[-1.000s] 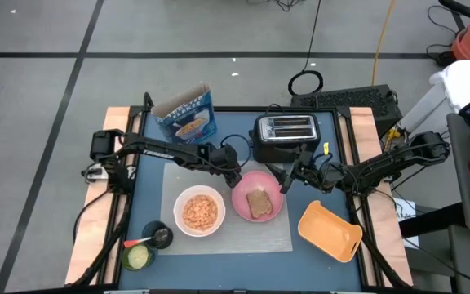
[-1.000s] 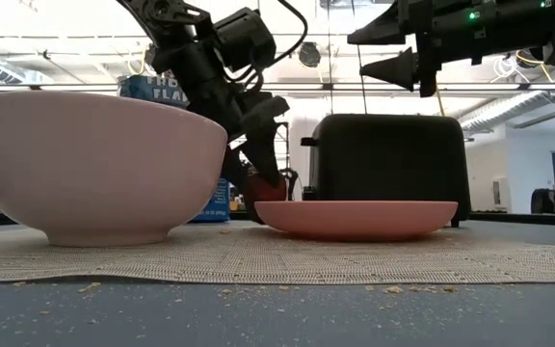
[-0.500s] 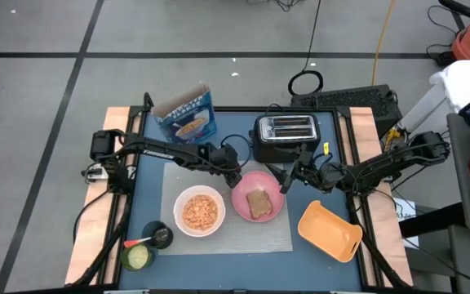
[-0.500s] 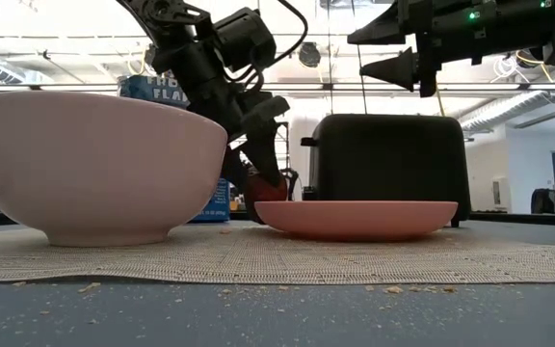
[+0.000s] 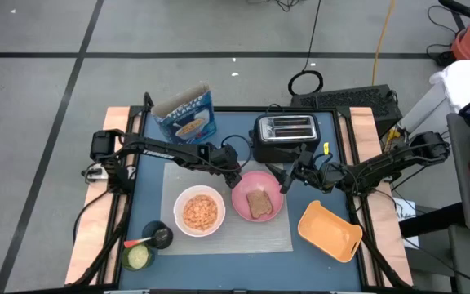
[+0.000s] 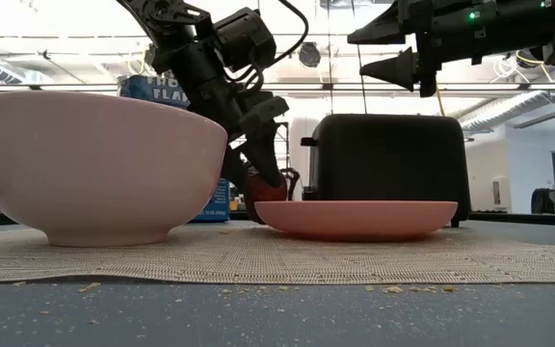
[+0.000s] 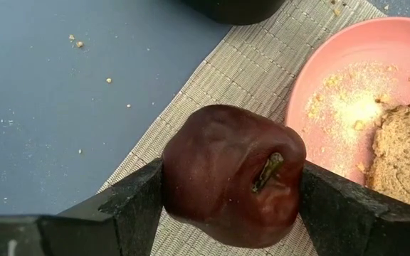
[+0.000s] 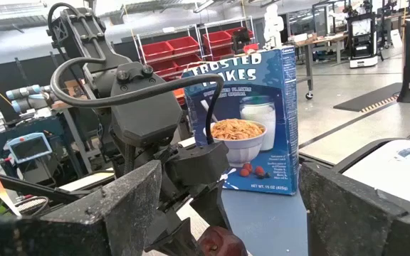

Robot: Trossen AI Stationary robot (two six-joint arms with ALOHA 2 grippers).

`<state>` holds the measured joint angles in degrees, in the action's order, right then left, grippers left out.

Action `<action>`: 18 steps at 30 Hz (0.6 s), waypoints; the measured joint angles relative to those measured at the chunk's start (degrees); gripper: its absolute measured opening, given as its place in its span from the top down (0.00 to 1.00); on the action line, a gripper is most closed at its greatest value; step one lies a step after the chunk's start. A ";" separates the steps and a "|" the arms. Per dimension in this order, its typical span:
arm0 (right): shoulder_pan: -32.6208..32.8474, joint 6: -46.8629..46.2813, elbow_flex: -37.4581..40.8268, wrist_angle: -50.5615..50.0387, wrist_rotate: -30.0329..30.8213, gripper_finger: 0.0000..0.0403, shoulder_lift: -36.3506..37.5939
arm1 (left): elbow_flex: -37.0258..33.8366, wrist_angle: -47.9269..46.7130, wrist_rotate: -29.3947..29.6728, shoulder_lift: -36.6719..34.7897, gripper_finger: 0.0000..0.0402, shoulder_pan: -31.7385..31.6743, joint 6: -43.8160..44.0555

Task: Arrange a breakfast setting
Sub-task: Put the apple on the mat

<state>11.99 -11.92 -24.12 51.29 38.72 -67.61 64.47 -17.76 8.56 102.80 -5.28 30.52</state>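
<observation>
A grey mat [image 5: 227, 237] carries a white bowl [image 5: 199, 211] of cereal and a pink plate [image 5: 243, 204] with a brown toast slice [image 5: 259, 203]. My left gripper [image 5: 235, 174] stands at the plate's far-left rim, shut on a small dark red fruit [image 7: 233, 174]. In the low view the fruit [image 6: 266, 187] sits low beside the plate [image 6: 355, 218]. My right gripper [image 5: 288, 181] hangs open and level above the plate's right side, in front of the black toaster [image 5: 284, 135], with nothing between its fingers [image 8: 119, 206]. My left gripper pinches the fruit's two opposite sides [image 7: 173, 178] between its two fingers [image 7: 130, 203]. The fingers slant down from the table's left. The stem [image 7: 267, 172] faces back toward the wrist. The fruit is over the mat's far edge [image 7: 212, 78]; whether it rests on the mat I cannot tell.
A blue cereal box [image 5: 188, 114] stands at the far left of the table. A yellow-orange dish [image 5: 330, 231] lies near the right front. Two small cups [image 5: 147, 247] sit at the near left. Crumbs lie on the blue tabletop [image 7: 62, 107].
</observation>
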 joint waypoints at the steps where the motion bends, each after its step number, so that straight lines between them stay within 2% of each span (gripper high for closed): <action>1: 0.00 0.00 0.00 0.00 -0.01 0.21 0.00 | 0.00 0.00 0.02 0.00 0.29 0.00 0.00; 18: 0.00 -0.01 0.00 -0.57 -0.02 0.21 0.00 | 0.00 0.04 0.02 0.00 0.29 0.00 0.70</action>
<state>11.99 -11.94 -24.12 50.72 38.70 -67.61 64.47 -17.72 8.58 102.80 -5.28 31.22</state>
